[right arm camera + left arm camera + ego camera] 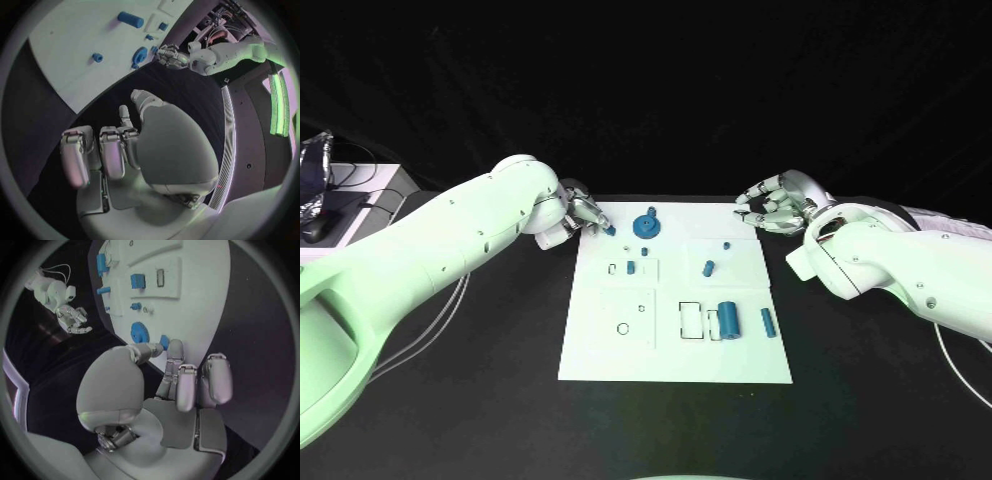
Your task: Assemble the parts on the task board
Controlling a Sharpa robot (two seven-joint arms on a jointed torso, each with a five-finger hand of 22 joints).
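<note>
The white task board (675,345) lies in the middle of the black table. My left hand (578,214) is at its far left corner and pinches a small blue part (164,342) between thumb and a fingertip, close beside the blue gear (648,222). Nearer me on the board are a thick blue cylinder (727,320), a thin blue pin (766,321) and several small blue pieces, one of them a peg (708,268). My right hand (776,209) hovers off the board's far right corner, fingers loosely bent, thumb apart, holding nothing. The gear (139,54) also appears in the right wrist view.
A white box with dark gear and cables (358,200) stands at the table's far left. A thin cable (444,310) runs along the table under my left arm. Bare black table (877,400) lies on both sides of the board.
</note>
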